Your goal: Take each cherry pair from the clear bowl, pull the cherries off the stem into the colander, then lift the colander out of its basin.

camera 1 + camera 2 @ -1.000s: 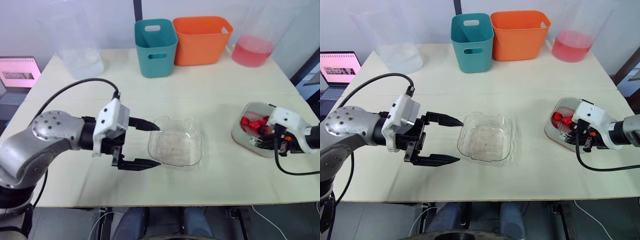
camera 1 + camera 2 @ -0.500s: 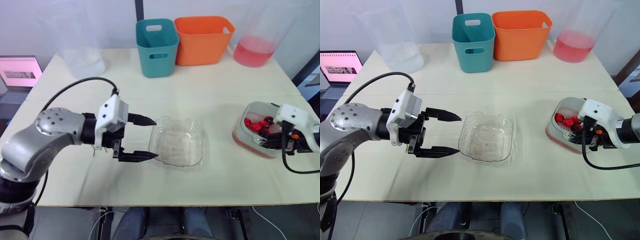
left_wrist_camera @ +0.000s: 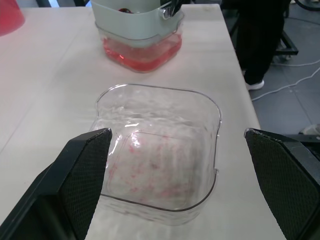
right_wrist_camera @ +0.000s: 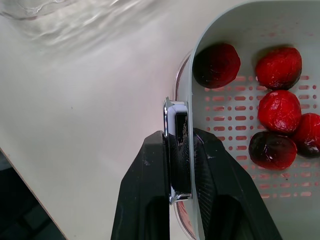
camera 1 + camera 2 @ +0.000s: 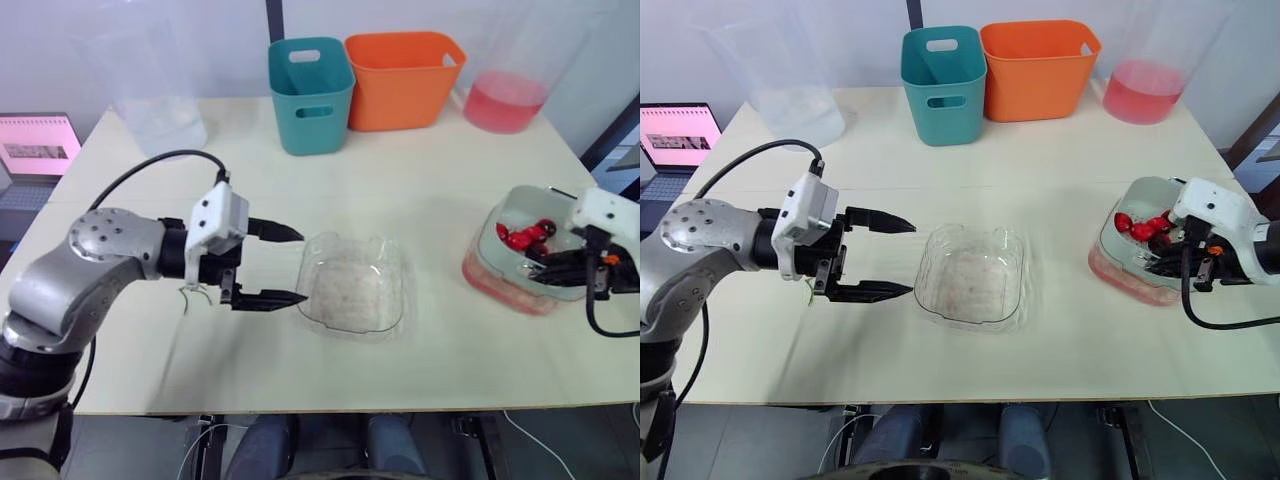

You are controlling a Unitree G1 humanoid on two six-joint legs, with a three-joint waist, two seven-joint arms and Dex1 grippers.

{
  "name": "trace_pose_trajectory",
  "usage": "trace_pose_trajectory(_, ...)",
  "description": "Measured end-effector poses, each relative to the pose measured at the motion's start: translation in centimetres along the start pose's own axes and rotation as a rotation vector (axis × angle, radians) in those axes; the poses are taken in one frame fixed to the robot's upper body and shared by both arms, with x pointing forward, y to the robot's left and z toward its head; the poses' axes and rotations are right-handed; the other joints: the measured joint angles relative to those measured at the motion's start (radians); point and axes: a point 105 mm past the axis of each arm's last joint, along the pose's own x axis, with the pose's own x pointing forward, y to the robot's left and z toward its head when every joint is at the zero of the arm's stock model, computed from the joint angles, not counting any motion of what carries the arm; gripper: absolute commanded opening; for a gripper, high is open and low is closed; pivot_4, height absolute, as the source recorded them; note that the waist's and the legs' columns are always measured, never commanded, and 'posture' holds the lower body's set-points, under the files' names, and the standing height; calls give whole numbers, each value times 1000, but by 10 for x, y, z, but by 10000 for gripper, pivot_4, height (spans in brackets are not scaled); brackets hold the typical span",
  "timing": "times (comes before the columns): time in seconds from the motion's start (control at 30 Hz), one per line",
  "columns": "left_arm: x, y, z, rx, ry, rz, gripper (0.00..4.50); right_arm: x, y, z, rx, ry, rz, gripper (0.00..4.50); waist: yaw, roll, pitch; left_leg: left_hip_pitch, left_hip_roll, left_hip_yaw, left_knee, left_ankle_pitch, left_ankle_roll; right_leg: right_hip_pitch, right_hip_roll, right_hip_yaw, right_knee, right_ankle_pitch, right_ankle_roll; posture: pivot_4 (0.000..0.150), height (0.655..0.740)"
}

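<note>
The clear bowl (image 5: pixel 352 288) sits mid-table, holding nothing but pink smears. My left gripper (image 5: pixel 300 266) hovers open just off the bowl's left rim, nothing between its fingers. At the right, my right gripper (image 4: pixel 181 145) is shut on the metal tab at the rim of the pale slotted colander (image 5: pixel 545 222). The colander holds several red cherries (image 4: pixel 277 110) and is raised and tilted above its clear basin (image 5: pixel 500 285). The basin stays on the table with pink water in it.
A teal bin (image 5: pixel 312 92) and an orange bin (image 5: pixel 403 78) stand at the back centre. A jug of pink liquid (image 5: pixel 503 100) is back right, a clear container (image 5: pixel 160 110) back left. A thin pale strand (image 5: pixel 190 295) shows under my left wrist.
My right gripper has raised the colander straight up, out of the basin. My left gripper has drawn back slightly from the bowl, still open.
</note>
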Motion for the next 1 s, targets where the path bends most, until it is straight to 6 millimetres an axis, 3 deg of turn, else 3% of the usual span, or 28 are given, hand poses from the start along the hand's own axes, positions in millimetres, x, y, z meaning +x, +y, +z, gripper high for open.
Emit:
trace_pose_trajectory(0.33, 0, 1, -1, 17, 6, -4, 45000, -13, -5, 15, -62, -29, -43, 1746, 2, 0, 0, 0, 0, 0, 0, 0, 0, 0, 0, 0, 0, 0, 0, 1500, 7400)
trace_pose_trajectory(1.0, 1, 4, -4, 23, 7, -16, 45000, -19, 6, 13, -57, -14, -14, 1746, 2, 0, 0, 0, 0, 0, 0, 0, 0, 0, 0, 0, 0, 0, 0, 1500, 7400)
